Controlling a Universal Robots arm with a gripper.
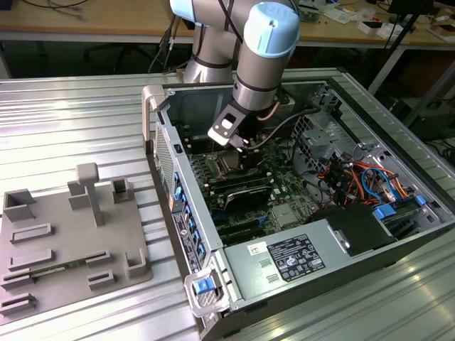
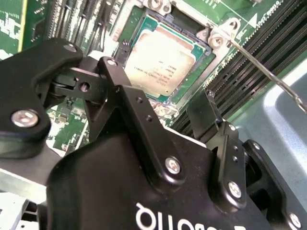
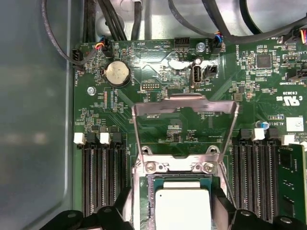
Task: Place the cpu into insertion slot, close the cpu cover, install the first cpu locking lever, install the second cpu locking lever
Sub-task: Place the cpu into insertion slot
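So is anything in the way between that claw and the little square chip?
Nothing visible is. The open claw hangs over the chip, with bare space between them. The metal cover stands swung open, and a thin wire lever sits off to one side.

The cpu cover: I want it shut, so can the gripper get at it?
Probably yes: the cpu cover stands open beside the seated cpu, nothing across it, and the open gripper hovers just above.

Cpu (image 3: pixel 182 208) top uncovered in socket (image 3: pixel 178 178). Obstructions: cpu cover (image 3: pixel 184 108) standing open at one socket edge; locking lever (image 2: pixel 261 69) wire slanting alongside; memory slots (image 3: pixel 103 182) flanking; cable bundle (image 1: pixel 355 177), exterior view's right; chassis wall (image 1: pixel 163 142), exterior view's left.
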